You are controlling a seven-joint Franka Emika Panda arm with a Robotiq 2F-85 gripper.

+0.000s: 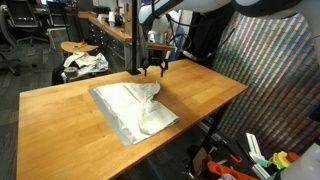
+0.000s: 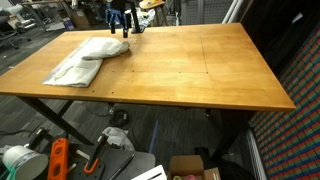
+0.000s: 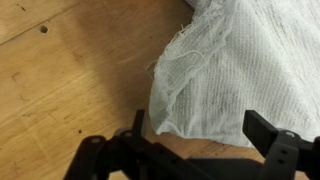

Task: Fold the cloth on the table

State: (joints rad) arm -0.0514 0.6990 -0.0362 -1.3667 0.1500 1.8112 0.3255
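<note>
The white cloth point(image 1: 135, 108) lies wrinkled on the light wood table point(image 1: 60, 110), one part folded over itself into a thicker bunch. In an exterior view it rests near the table's far corner point(image 2: 85, 60). My gripper point(image 1: 153, 70) hangs open just above the cloth's far edge, also seen in an exterior view point(image 2: 122, 28). In the wrist view the cloth's point(image 3: 240, 70) frayed corner lies below the open gripper point(image 3: 200, 125), with the dark fingers point(image 3: 265, 130) wide apart and nothing held between them.
A dark chair beside the table carries a white fabric bundle point(image 1: 85, 62). A colourful mesh panel point(image 1: 270, 90) stands by one table edge. Tools and boxes, including an orange tool point(image 2: 57, 160), lie beside the table point(image 2: 200, 70).
</note>
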